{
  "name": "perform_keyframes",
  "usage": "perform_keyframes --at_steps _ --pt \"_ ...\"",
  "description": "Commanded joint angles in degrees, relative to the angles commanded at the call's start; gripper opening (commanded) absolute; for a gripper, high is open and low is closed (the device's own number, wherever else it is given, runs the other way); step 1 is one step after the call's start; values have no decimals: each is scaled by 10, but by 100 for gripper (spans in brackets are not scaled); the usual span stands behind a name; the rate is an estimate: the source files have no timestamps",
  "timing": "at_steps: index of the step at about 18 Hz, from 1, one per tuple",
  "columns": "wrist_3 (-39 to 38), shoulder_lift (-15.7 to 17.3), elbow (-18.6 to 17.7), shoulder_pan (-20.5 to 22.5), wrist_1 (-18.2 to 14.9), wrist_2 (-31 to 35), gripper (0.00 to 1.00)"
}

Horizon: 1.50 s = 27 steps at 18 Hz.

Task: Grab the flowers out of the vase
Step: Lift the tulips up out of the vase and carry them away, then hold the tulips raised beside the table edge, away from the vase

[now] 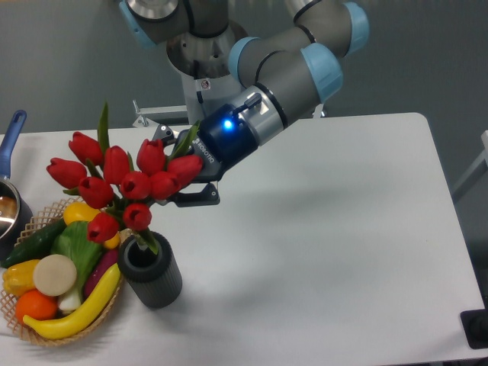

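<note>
- Fingers of mine sit behind the flowers (122,187), so my gripper (181,169) is half hidden; one dark finger (197,197) shows under the blooms and another above them, apparently closed on the bunch, though the contact itself is covered by buds and leaves.
- Most of the red heads ride above and to the left of the vase (149,271), leaning over toward the basket (46,320) of fruit and vegetables.
- One low bloom and a bit of green stem reach down to the vase mouth; I cannot tell whether the stem ends are inside the opening or just clear of its rim.
- Done, as I judge it: the bunch is taken hold of and largely raised.
- Left, as I judge it: bringing the last stems fully out and holding the bunch free of the vase.
- Standing upright on the white table (343,229), the vase touches the basket edge or sits just beside it.
- At the far left edge, a pot (9,191) with a blue handle sits well apart from my work.
</note>
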Motion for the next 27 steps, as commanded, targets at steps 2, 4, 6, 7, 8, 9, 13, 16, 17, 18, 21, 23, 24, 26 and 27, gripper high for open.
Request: perform_keyframes --at_steps 2,4,6,7,8,9,13,16,17,18,21,23,24,26,27 --pt "0 0 3 14 0 -11 0" --pt "0 0 5 25 0 -12 0" --pt "1 0 10 40 0 -12 0" --pt "1 0 8 50 0 -12 0" --pt "1 2 8 61 0 -12 0" --pt "2 5 7 73 -1 -8 0" --pt "12 6 4 132 -1 -5 0" --pt "13 5 -1 163 -1 -1 0" --pt "13 5 -4 176 -1 0 0" --pt "13 7 -11 188 -1 5 0" --pt "15 22 -37 229 -1 42 0" --pt "20 27 -37 249 -1 82 0" --pt "27 27 -37 256 -1 106 0" --pt "46 27 -39 265 -1 153 0" --pt "55 27 -40 272 -2 174 0"
